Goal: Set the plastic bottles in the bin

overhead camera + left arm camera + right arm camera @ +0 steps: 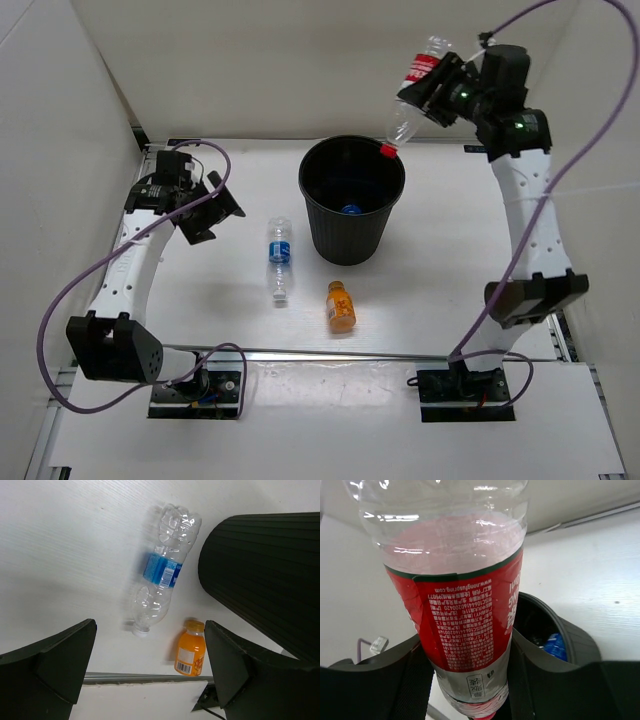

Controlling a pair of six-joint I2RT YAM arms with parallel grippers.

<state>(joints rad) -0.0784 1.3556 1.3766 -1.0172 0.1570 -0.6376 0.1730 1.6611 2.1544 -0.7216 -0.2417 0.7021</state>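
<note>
My right gripper is shut on the red-labelled plastic bottle, held high and tilted. Its red cap points down over the right rim of the black bin. In the right wrist view the bottle fills the gap between the fingers, with the bin below and a blue-labelled bottle inside it. A clear blue-labelled bottle and a stubby orange bottle lie on the table left of and in front of the bin. My left gripper hangs open to the left of them, with nothing between its fingers.
White walls close in the table at the left, back and right. A metal strip marks the table's near edge, with both arm bases below it. Purple cables loop beside each arm. The left wrist view shows the clear bottle, orange bottle and bin wall.
</note>
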